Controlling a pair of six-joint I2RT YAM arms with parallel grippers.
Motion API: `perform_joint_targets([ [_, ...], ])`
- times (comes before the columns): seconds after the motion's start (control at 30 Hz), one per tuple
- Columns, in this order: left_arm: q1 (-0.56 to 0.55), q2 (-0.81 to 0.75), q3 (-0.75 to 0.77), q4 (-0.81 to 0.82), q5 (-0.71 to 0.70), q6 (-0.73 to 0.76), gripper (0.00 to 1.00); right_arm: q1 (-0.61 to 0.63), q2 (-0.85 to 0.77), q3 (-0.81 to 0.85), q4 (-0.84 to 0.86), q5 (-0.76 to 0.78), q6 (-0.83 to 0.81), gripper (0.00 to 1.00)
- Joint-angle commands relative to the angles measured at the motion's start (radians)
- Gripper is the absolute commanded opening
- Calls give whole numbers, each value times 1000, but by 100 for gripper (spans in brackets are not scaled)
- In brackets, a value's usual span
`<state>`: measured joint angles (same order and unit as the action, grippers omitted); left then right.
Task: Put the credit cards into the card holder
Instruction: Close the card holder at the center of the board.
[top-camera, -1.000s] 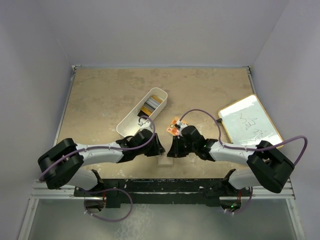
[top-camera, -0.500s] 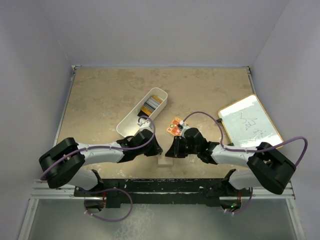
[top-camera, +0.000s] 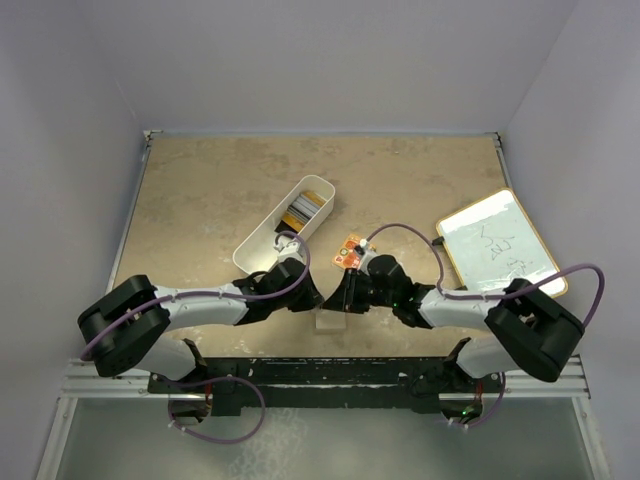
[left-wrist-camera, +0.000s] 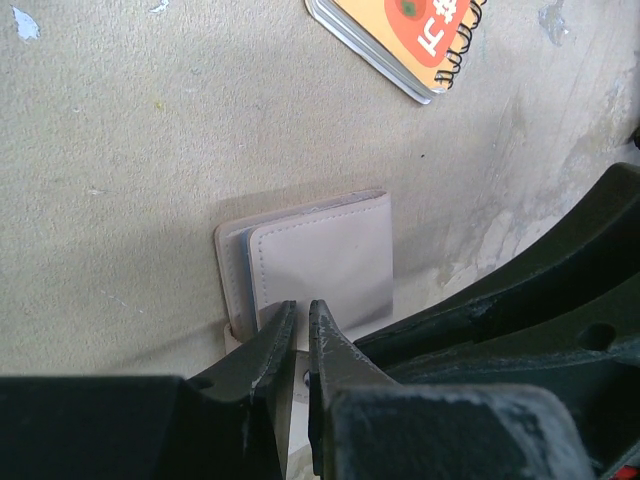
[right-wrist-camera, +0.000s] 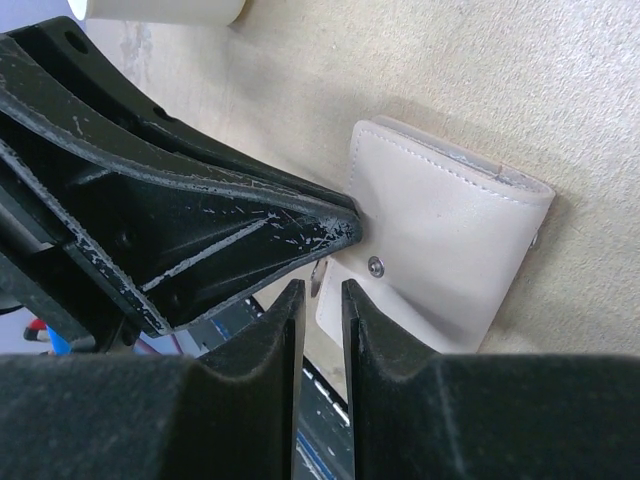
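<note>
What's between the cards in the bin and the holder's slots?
The card holder is folded shut, so its own cover blocks the slots. The credit cards lie in the white bin, beyond the left claw.

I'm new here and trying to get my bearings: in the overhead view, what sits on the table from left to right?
White bin with cards in it → small orange notebook → white board. The wallet at the near edge overlaps the bin's span, so I leave it out.

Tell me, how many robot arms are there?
2. The left arm reaches in from the left, the right arm from the right, both meeting at the card holder.
</note>
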<state>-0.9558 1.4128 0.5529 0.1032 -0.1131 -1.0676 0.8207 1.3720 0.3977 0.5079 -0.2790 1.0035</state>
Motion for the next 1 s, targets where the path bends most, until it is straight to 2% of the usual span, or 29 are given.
perform_joint_targets([
  [0.0,8,-6,-3,17,-20,-13,6,9,13,11,46,-5,21,23],
  [0.43,10,-1,-6,25,-13,-16,6,21,74,34,96,-25,35,19],
  [0.57,10,-8,-9,22,-17,-19,6,21,74,32,91,-9,25,10],
  [0.67,12,-16,-6,7,-33,-19,6,22,59,40,46,10,-3,0],
  [0.97,11,-20,1,-37,-77,-15,5,22,-8,65,-131,91,-55,0],
])
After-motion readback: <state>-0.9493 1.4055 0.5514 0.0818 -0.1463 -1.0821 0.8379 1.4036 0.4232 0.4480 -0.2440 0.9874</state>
